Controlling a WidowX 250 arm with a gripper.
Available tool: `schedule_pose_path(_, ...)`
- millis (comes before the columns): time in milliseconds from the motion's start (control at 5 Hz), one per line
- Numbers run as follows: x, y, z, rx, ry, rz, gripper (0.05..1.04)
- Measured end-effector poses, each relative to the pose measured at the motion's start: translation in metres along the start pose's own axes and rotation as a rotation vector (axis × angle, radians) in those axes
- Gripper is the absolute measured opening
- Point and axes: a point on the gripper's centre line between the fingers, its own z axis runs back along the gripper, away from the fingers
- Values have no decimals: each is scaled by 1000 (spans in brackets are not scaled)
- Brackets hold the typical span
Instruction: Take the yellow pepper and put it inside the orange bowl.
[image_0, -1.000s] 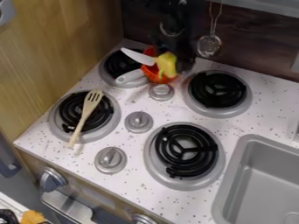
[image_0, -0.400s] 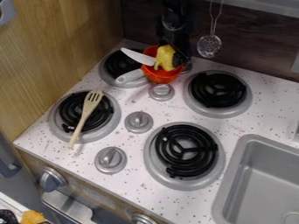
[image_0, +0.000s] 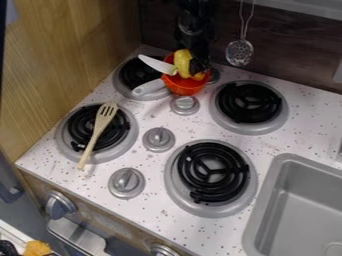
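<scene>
At the back of the stove, my black gripper (image_0: 198, 66) hangs from the top edge, low over the right side of the orange bowl. Against its left side is the yellow pepper (image_0: 182, 59), its upper part above the bowl's rim and its lower part in the bowl's mouth. The orange bowl (image_0: 184, 89) sits between the back left burner and the back right burner, behind a knob. A knife (image_0: 155, 64) with a white blade lies at the bowl's left, its blade close to the pepper.
A wooden slotted spatula (image_0: 101, 127) lies across the front left burner. Two more burners, the back right (image_0: 248, 102) and front right (image_0: 212, 171), stand to the right. A metal strainer (image_0: 239, 52) hangs at the back wall, and a grey sink (image_0: 264, 200) is at lower right.
The pepper has shifted slightly left and stands more upright than before. My gripper has moved a little left over the bowl.
</scene>
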Motion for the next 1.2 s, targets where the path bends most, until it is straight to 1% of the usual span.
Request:
schedule_pose_path(200, -1, 1, 0, 9, 7, -52, 830)
schedule_pose_path(400, -5, -4, -2, -9, 12, -50, 830)
schedule_pose_path(600, -7, -7, -4, -17, 3, -60, 914)
schedule_pose_path(800, -13, -10, -7, -11, 18, -69, 1005)
schedule_pose_path(1000, -15, -10, -8, 8, 15, -76, 1001)
schedule_pose_path(1200, -19, -10, -9, 3, 35, -71, 1001)
